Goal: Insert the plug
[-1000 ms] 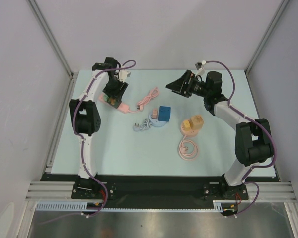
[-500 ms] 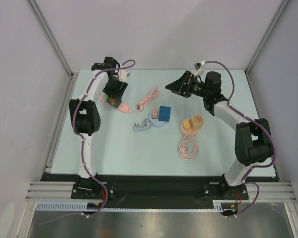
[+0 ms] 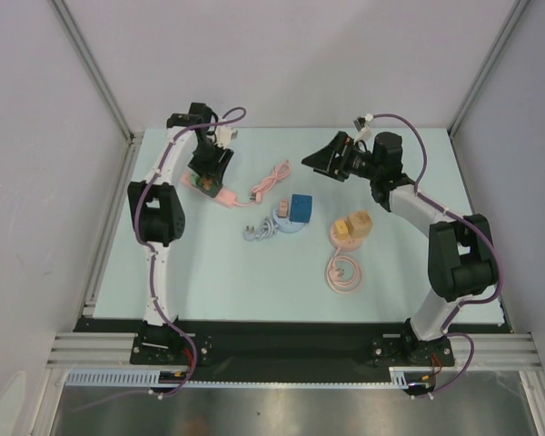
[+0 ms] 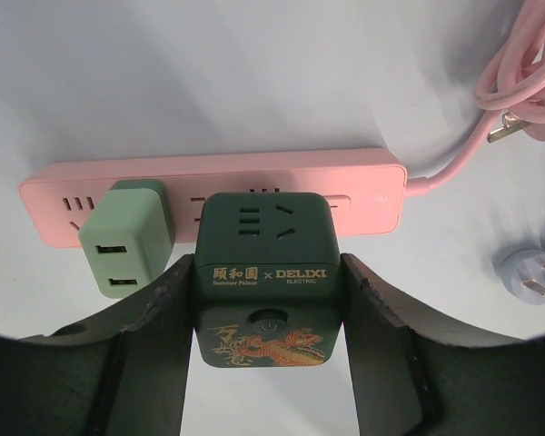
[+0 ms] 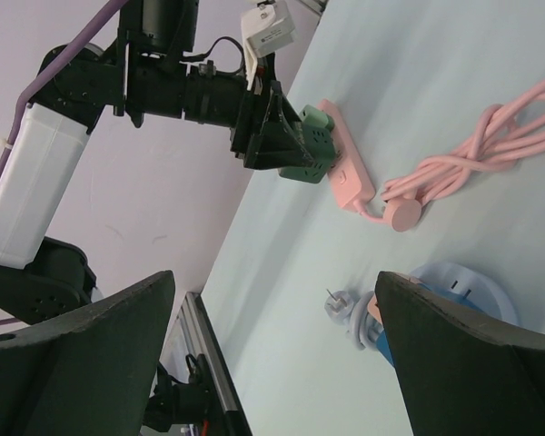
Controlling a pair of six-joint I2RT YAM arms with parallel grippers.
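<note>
I get bright, even, diffuse light from overhead, and shadows on the pale aqua table top (image 3: 209, 272) are faint. At six o'clock in the top view, the brushed steel strip (image 3: 282, 409) shows soft glare. The left wrist view is sharp on the pink plastic power strip (image 4: 363, 182), with the table nearly washed out. In the right wrist view, the black fingers (image 5: 73, 363) of the right gripper (image 5: 274, 277) are blurred at five and seven o'clock.

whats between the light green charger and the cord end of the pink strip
A dark green cube socket in the left pincer, per the left wrist view.
</note>
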